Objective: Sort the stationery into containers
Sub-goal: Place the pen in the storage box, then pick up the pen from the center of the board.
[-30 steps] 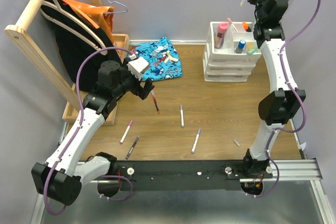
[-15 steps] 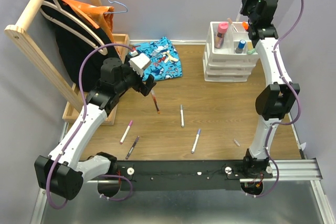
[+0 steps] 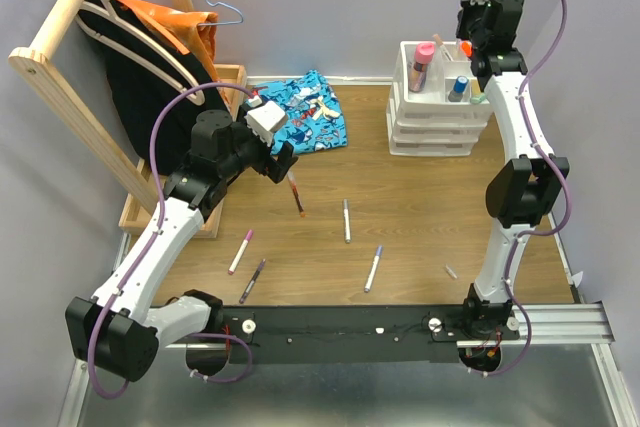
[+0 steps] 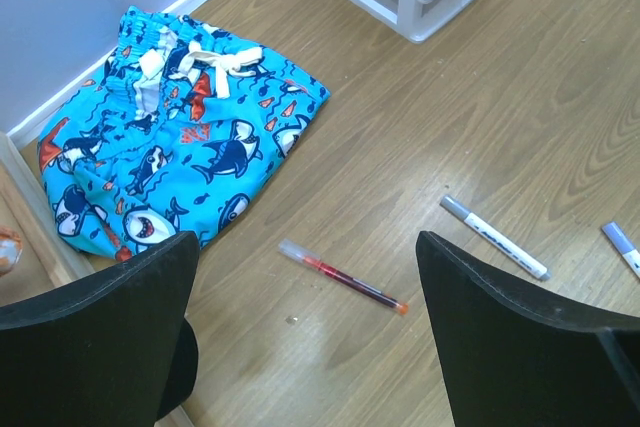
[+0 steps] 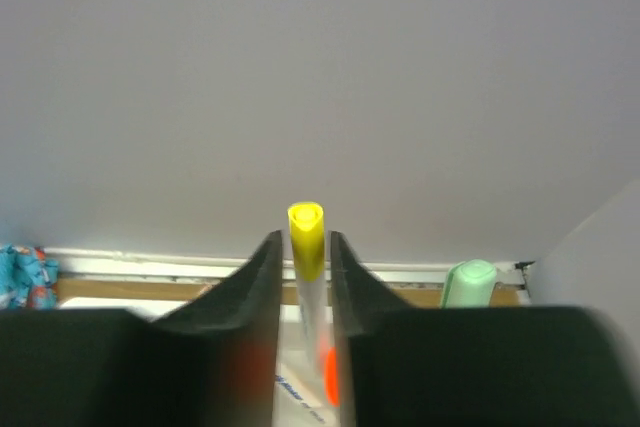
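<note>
The right gripper [image 5: 305, 242] hangs above the white plastic drawer organiser [image 3: 440, 132]. Its jaws closely flank an upright white, yellow-capped pen [image 5: 306, 225]; whether they pinch it, I cannot tell. The left gripper [image 4: 307, 239], jaws spread wide, hovers over a slim red pen [image 4: 345, 279] that lies between them on the wooden table [image 4: 500, 127].

Pale lilac walls [image 3: 330, 7] enclose a brown wood-grain tabletop [image 3: 420, 197].
</note>
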